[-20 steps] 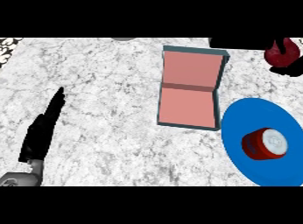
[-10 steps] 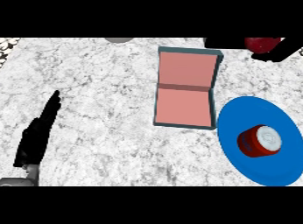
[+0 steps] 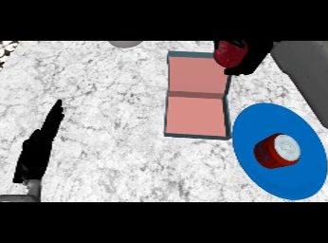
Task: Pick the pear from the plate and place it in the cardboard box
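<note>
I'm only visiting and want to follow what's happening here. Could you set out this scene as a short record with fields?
surface: marbled grey-white counter
right hand: at the far right, fingers curled round the pear
pear: dark red, held at the box's far right corner
cardboard box: open, pink inside, a crease across its middle
blue plate: right of the box, bearing a red can
red can: white top, sits on the plate
left hand: open, resting at the lower left
</note>
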You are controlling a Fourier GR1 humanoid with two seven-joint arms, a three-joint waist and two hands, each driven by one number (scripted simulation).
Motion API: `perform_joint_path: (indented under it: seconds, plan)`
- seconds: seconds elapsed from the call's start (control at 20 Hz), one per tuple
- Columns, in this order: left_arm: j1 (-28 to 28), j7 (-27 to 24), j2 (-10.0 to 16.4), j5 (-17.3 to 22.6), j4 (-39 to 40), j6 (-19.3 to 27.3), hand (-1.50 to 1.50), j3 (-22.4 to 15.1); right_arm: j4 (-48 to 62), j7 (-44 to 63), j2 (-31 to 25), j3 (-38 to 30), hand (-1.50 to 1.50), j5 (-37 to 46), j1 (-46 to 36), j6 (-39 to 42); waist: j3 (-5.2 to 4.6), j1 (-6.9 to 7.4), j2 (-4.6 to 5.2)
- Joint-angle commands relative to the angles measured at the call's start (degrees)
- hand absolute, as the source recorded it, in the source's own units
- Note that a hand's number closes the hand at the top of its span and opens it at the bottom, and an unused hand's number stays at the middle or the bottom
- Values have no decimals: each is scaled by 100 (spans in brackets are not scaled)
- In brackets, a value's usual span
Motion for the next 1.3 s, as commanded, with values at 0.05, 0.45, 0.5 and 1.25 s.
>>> perform_joint_path:
  seconds: [0.05, 0.45, 0.5, 1.25]
  plan:
    - [25, -274, -161, -89, 302, 16, 0, 16, -124, 531, 565, 104, 150, 261, -108, 229, -1, -10, 9]
    - [257, -35, 1, 5, -290, -216, 0, 127, 461, 1337, 1580, 209, -150, 778, 129, -285, 2, 94, 26]
    - [86, -198, 46, 1, 44, -234, 0, 286, 506, 1278, 1586, 115, -150, 772, 158, -247, 1, 52, 30]
    - [16, 56, -245, -249, -151, -149, 0, 101, 1223, 1316, 1720, -1986, -150, -787, -58, 174, 8, 128, 71]
